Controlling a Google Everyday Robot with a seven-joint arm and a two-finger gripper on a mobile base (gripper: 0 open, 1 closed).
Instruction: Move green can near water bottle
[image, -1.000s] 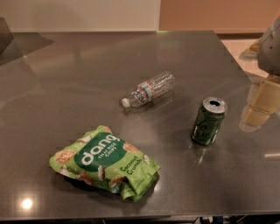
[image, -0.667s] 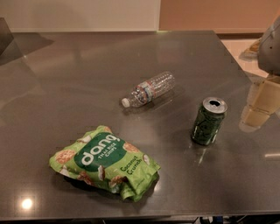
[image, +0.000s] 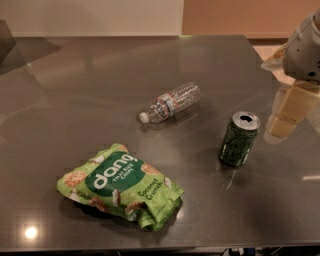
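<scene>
The green can (image: 239, 138) stands upright on the dark table (image: 75, 100), right of centre, its silver top with the opening facing up. The water bottle (image: 170, 102) lies on its side near the table's middle, white cap pointing toward the lower left. It is up and to the left of the can, a short gap apart. My gripper (image: 289, 112) hangs at the right edge of the view, to the right of the can, higher than its top and not touching it.
A bright green "dang" chips bag (image: 119, 186) lies at the front left of the table. The table's front edge runs along the bottom of the view and its right edge passes behind my gripper.
</scene>
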